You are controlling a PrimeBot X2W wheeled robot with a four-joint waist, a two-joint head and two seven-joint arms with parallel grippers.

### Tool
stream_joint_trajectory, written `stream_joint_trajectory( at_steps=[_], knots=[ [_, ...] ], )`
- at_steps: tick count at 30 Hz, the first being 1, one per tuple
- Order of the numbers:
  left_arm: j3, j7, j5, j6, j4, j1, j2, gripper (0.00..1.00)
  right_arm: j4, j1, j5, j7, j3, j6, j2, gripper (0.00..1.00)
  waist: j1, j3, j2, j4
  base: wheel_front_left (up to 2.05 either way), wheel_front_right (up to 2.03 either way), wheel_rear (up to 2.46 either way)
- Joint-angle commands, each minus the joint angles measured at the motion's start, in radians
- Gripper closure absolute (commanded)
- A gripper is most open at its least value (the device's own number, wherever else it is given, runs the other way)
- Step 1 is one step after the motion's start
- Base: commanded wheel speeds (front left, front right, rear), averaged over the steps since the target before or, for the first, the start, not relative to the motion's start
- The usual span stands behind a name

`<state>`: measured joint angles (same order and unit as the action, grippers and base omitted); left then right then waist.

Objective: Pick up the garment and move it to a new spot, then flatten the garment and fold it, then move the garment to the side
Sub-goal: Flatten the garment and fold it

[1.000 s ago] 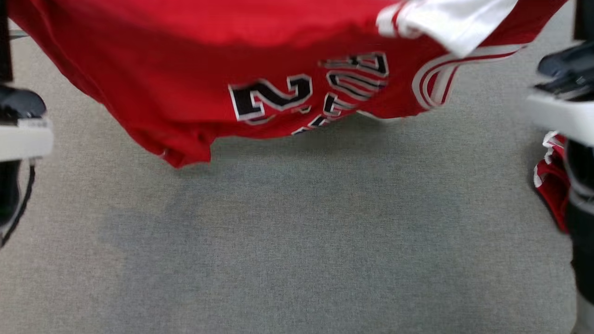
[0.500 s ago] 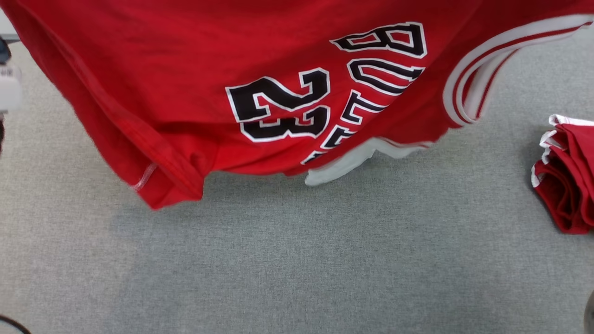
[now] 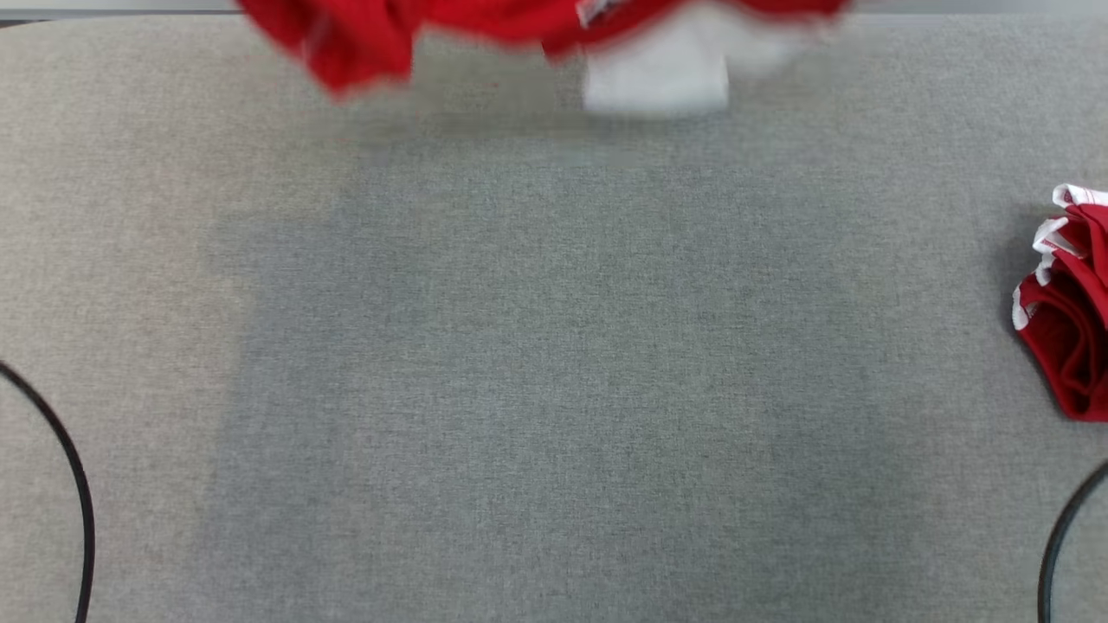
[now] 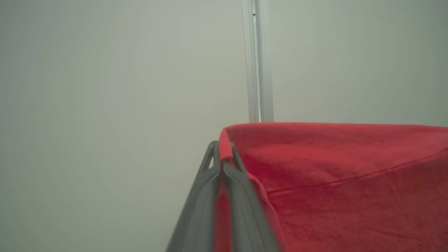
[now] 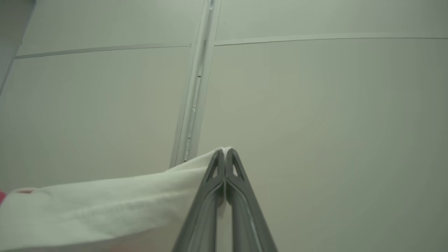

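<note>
Lifted since a moment ago, the garment [image 3: 363,43] now hangs as a blurred red and white strip over the far edge of the grey tabletop [image 3: 554,346], lettering out of sight. The left gripper [image 4: 222,154], pressed together, pinches its red hem. The right gripper [image 5: 225,154], also closed, pinches a white panel. Held stretched above the tabletop, it looks ready to be laid flat. Another red bundle [image 3: 1069,329] sits at the tabletop's right edge.

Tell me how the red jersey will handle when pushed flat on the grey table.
Likely floppy: the jersey hangs in loose, uneven flaps above the table. Probably light and thin: shut jaws pinch only a slim edge in each wrist view. Pushed, it may bunch, like the crumpled red garment at the right edge.
</note>
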<state>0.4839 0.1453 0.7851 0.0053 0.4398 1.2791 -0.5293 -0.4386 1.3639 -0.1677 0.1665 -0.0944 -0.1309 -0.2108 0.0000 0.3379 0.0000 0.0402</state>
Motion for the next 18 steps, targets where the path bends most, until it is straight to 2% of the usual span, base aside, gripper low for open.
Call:
stream_joint_trajectory(
  at_steps=[1, 7, 10, 14, 18],
  knots=[
    [0.0, 0.016, -0.013, -0.013, 0.068, 0.056, 0.012, 1.0, -0.068, 0.051, 0.008, 0.024, 0.007, 0.0, 0.013, 1.0, 0.0, 0.006, 0.0, -0.007, 0.0, 0.0, 0.0],
    [0.016, 0.019, -0.005, -0.066, 0.349, 0.217, 0.09, 1.0, -0.379, 0.215, 0.026, 0.068, 0.047, 0.0, 0.083, 1.0, 0.0, 0.027, 0.0, -0.024, 0.0, 0.0, 0.0],
    [0.034, 0.012, 0.012, -0.107, 0.476, 0.249, 0.14, 1.0, -0.522, 0.254, 0.027, 0.083, 0.031, 0.0, 0.113, 1.0, 0.0, 0.059, 0.0, -0.025, 0.0, 0.0, 0.0],
    [0.047, 0.037, 0.056, -0.131, 0.552, 0.194, 0.186, 1.0, -0.606, 0.202, 0.0, 0.095, -0.013, 0.0, 0.128, 1.0, 0.0, 0.089, 0.0, -0.019, 0.0, 0.0, 0.0],
    [0.06, 0.064, 0.092, -0.137, 0.573, 0.115, 0.221, 1.0, -0.619, 0.122, -0.05, 0.1, -0.065, 0.0, 0.135, 1.0, 0.0, 0.104, 0.0, -0.011, 0.0, 0.0, 0.0]
  ],
)
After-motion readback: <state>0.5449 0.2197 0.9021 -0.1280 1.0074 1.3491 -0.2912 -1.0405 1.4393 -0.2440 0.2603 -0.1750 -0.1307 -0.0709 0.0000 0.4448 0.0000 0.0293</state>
